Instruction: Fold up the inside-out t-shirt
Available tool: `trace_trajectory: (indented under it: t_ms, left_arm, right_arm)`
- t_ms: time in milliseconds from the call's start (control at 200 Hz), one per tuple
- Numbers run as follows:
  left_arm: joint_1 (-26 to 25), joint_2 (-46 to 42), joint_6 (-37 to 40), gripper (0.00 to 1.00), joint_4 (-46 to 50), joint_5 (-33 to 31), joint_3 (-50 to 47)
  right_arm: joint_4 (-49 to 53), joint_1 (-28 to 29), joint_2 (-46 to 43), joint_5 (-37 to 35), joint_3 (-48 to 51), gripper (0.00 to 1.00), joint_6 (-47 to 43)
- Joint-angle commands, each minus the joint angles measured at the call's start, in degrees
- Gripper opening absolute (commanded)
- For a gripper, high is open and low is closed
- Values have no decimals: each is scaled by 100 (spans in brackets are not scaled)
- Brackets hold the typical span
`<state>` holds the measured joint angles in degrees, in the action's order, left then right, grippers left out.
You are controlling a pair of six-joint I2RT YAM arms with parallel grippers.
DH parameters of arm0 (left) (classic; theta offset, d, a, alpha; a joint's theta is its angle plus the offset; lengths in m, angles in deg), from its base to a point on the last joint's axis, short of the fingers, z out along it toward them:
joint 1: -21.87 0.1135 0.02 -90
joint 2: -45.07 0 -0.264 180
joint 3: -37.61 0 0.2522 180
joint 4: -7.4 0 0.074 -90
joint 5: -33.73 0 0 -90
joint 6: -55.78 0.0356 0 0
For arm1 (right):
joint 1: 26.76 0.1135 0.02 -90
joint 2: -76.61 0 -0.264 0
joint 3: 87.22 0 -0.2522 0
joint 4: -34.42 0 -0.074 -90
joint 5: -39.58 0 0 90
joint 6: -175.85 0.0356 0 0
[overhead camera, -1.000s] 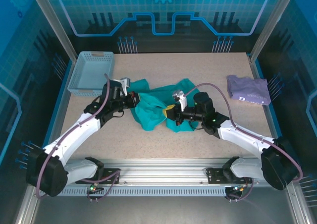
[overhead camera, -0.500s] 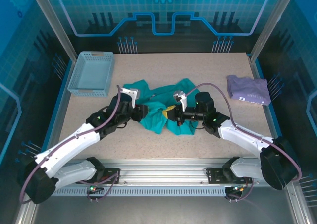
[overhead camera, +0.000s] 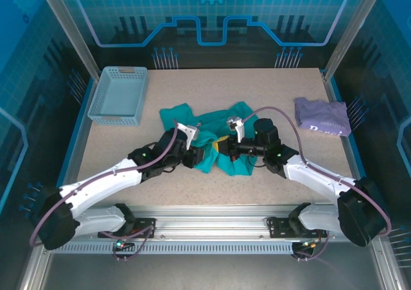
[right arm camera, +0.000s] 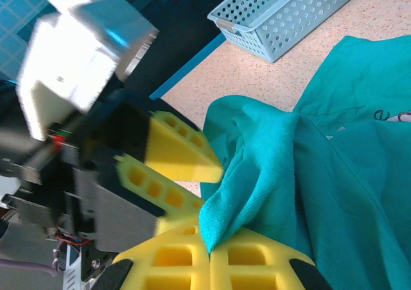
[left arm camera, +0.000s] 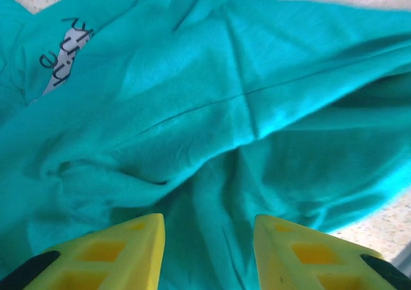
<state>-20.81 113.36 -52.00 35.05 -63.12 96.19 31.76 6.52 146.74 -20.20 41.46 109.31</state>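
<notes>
Right end effector (right arm camera: 209,255) pinching t-shirt (right arm camera: 359,194); pale tag (left arm camera: 64,62) lettering illegible.

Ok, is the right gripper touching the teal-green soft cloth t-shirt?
Touching. The right wrist view shows the right gripper shut on a pinched fold of the teal-green t-shirt, cloth wedged between its closed jaws.

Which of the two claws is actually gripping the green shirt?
The right claw, pinched shut on a fold of the teal t-shirt; the left claw stands open, holding nothing.
</notes>
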Motion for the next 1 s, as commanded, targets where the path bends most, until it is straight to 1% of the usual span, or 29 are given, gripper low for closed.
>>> trace_trajectory:
  t_ms: [0, 95, 185, 320, 480, 530, 585, 685, 750, 805, 890, 995]
  left_arm:
    - [165, 396, 235, 43, -386, -64, 240]
    - [313, 686, 184, 44, -531, -106, 316]
    - [476, 837, 139, 46, -794, -18, 338]
    - [566, 1072, 191, 49, -1133, 257, 450]
    - [576, 1389, 274, 48, -1380, 702, 613]
    - [585, 1475, 304, 45, -1464, 865, 646]
    - [617, 1548, 340, 39, -1556, 1096, 690]
    - [730, 1553, 343, 18, -1903, 1563, 616]
    - [854, 1486, 283, 0, -2170, 1890, 504]
    - [969, 1364, 195, 0, -2318, 2138, 388]
    - [1122, 1015, 25, 0, -2403, 2758, 233]
    - [1243, 426, -249, 0, -2368, 3687, 112]
  right_arm:
    - [-10, -106, -131, -7, -94, 0, 71]
    - [-19, -111, -166, -16, -52, 0, 71]
    - [-23, -120, -185, -17, -19, 0, 71]
    - [-21, -129, -166, -15, 3, 0, 68]
    - [-32, -138, -166, -16, 2, 0, 45]
    - [-45, -139, -157, -16, 8, 0, 45]
    - [-45, -146, -158, -16, 12, 0, 40]
    - [59, -179, -199, -49, 20, 0, -50]
    - [319, -242, -302, -75, 29, 0, -133]
    - [501, -324, -453, -131, 47, 0, -233]
    - [878, -491, -768, -326, 65, 0, -349]
    - [1480, -598, -1128, -858, -20, 0, -514]
